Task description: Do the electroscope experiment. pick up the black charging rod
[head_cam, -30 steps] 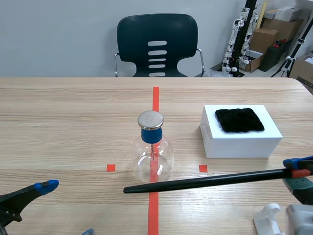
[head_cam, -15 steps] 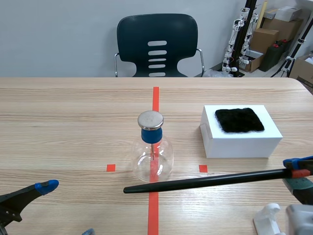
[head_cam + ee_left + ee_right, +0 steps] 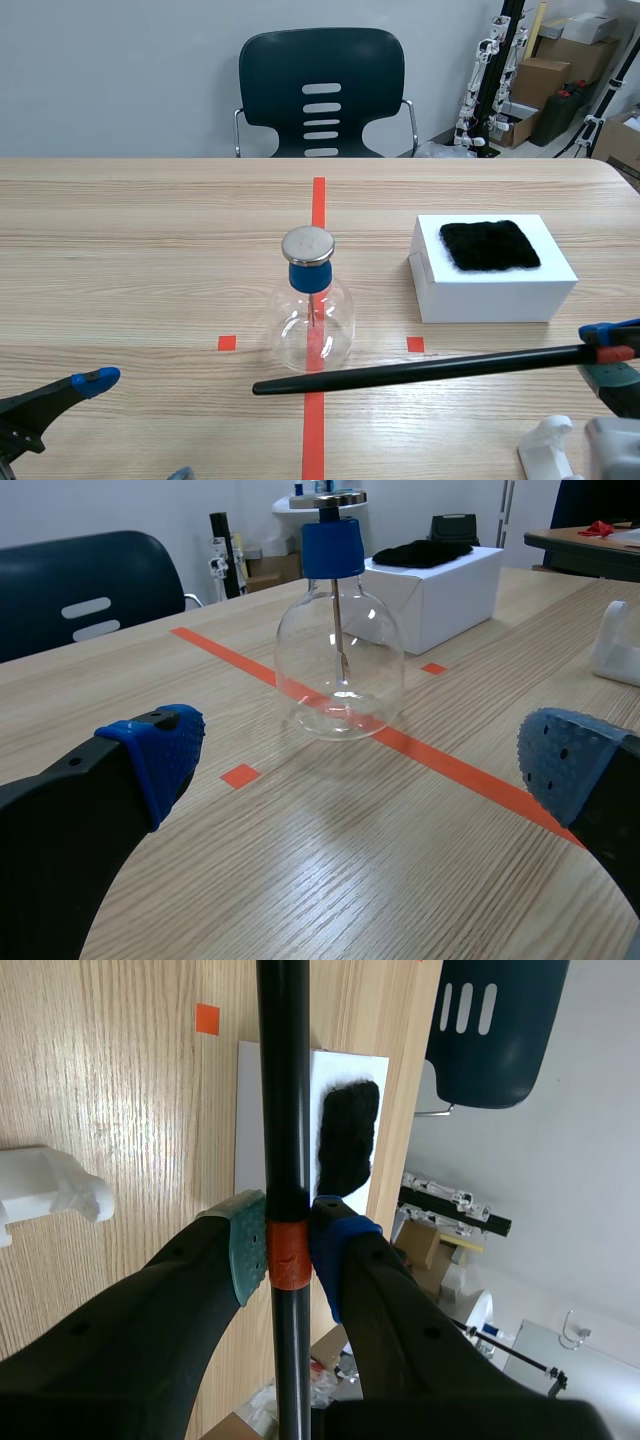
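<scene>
The black charging rod [image 3: 420, 370] is a long, slim, glossy stick that narrows to a rounded tip at its free end and carries a short orange-red band [image 3: 285, 1252] close to the other end. It runs almost level across the near part of the worktop [image 3: 120, 250], its tip just past the red tape line and in front of the electroscope flask [image 3: 312, 315], a clear round-bellied glass with a blue stopper [image 3: 310, 275] and a flat metal disc [image 3: 307, 243] on top. Whether the tip touches the wood cannot be told. The right claw [image 3: 608, 352] comes in low from the right edge and is clamped on the rod at the band, one grey-green pad and one blue pad pressed to either side of it. In the right wrist view the rod runs straight ahead from between the fingers of the right claw [image 3: 288, 1245], passing across the white box [image 3: 250, 1110] and beside the black fur patch [image 3: 348, 1140] that lies on it. A white holder [image 3: 560, 445] sits on the wood just beside this claw. The left claw [image 3: 138, 425] lies low at the near left corner, its blue-padded fingers [image 3: 160, 750] spread wide with nothing between them, aimed toward the flask and well apart from it.
</scene>
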